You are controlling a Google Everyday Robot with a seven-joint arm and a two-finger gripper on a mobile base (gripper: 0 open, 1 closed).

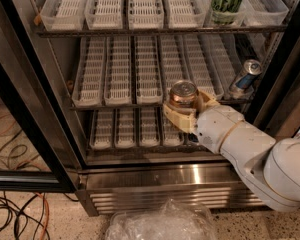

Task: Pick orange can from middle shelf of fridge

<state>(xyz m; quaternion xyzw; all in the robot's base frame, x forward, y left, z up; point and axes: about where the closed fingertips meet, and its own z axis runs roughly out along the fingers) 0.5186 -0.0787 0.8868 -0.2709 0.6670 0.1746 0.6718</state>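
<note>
The orange can is a short copper-coloured can with a silver top. It is upright between the tan fingers of my gripper, which is shut on it. The can is held just in front of the front edge of the middle shelf, a rack of white slotted lane trays in the fridge. My white arm reaches in from the lower right.
A slim blue-and-silver can leans at the right end of the middle shelf. A tall green-and-black can stands on the top shelf. The black door frame is at left, cables lie on the floor, and clear plastic lies below.
</note>
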